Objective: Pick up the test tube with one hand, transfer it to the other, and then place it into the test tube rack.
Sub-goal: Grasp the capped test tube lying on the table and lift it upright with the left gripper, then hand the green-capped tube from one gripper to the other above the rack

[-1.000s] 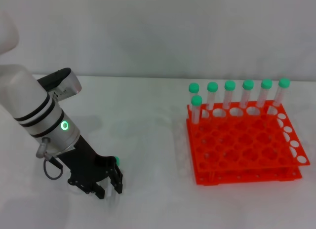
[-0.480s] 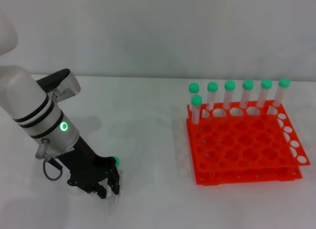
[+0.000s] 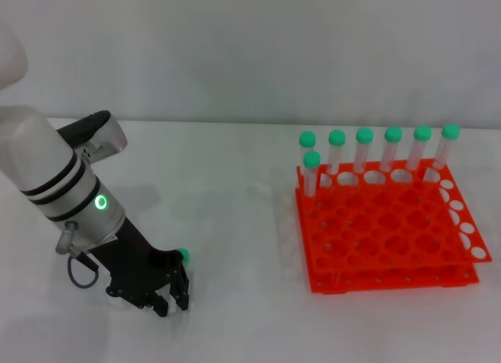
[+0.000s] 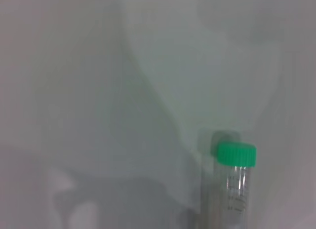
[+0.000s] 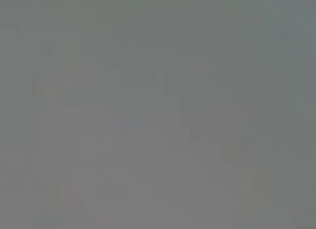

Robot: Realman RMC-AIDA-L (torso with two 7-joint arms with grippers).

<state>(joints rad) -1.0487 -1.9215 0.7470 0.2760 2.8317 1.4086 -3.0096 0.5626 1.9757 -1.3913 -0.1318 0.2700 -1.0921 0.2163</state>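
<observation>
lying between the left gripper (image 3: 171, 300) jaws, the test tube (image 4: 237, 184) looks pinched, jaws nearly closed.

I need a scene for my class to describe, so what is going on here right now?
The left gripper is down at the table, its fingers closed around a green-capped test tube lying there; only the cap peeks out in the head view. The orange test tube rack sits to the robot's right, with seven capped tubes standing along its far edge. The right gripper is not in view. The tube has not been handed over yet.
</observation>
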